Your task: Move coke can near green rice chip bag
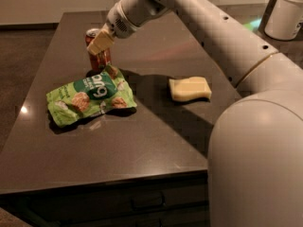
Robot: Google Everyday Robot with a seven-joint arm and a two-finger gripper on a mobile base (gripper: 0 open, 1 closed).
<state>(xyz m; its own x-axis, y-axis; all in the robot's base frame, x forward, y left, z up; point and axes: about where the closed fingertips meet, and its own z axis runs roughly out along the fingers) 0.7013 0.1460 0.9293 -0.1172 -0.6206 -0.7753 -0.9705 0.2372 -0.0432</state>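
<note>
The coke can (101, 60) is red-orange with a silver top and stands upright at the far left of the dark table (142, 141). It is right behind the top edge of the green rice chip bag (90, 96), which lies flat and wrinkled. My gripper (99, 43) reaches in from the right on the long white arm and is opening around the upper part of the can. One pale finger (101, 41) crosses the can's front; the other is hidden behind it.
A pale yellow sponge-like block (190, 89) lies on the table to the right of the bag. A white container (288, 13) stands at the far right. My arm's large white body (258, 160) fills the right foreground. The table's front edge runs along the bottom.
</note>
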